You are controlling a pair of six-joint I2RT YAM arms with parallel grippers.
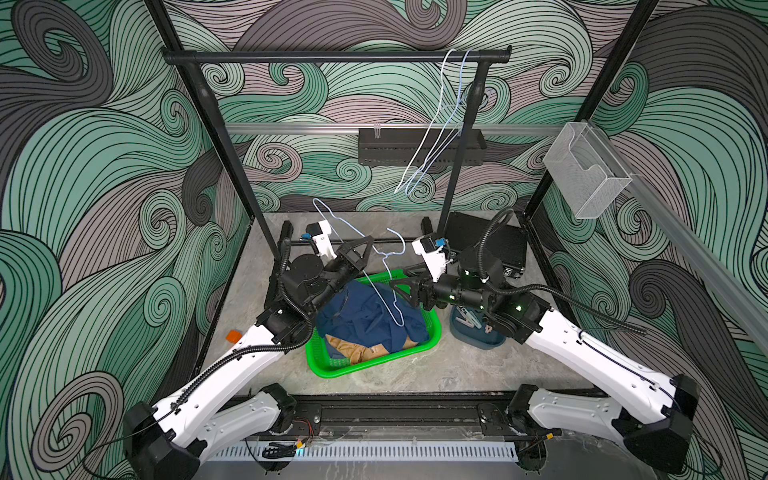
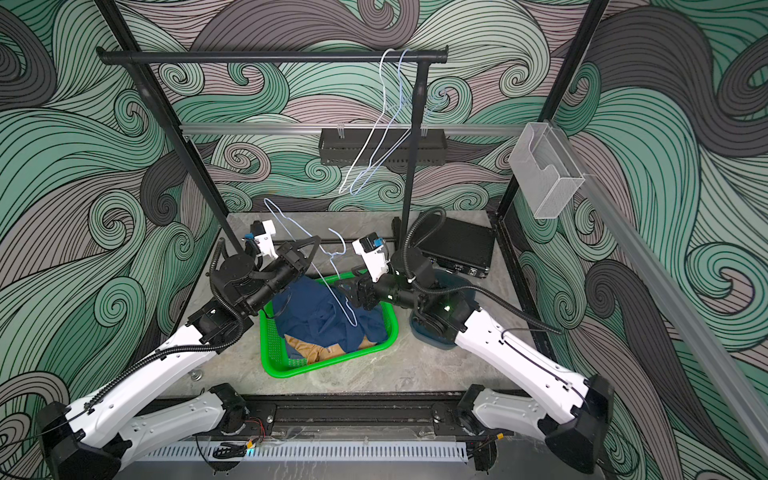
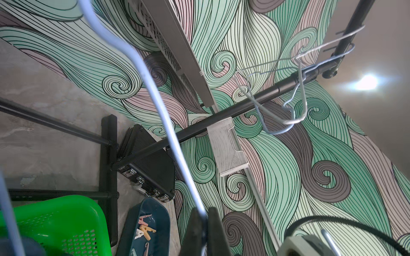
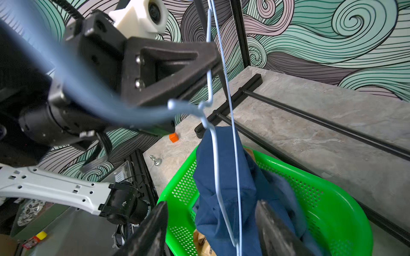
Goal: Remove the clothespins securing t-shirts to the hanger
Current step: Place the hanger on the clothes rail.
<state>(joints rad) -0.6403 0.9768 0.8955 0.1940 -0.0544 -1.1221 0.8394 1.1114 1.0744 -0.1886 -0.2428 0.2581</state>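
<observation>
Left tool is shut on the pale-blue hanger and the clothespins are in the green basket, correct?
No. The clothespins lie in the dark blue tray beside the green basket, as the left wrist view shows. The left tool is shut on the hanger.

Green basket [image 1: 353, 368], navy t-shirt [image 1: 365, 311], pale-blue hanger [image 3: 162, 110], seemingly pastel clothespins [image 3: 145, 228]

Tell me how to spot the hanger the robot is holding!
Find the green basket in the middle of the table. Slanting up over it is a thin, pale-blue wire hanger, pinched in the left fingers. The other two hangers hook on the black rail at the back; this one does not.
</observation>
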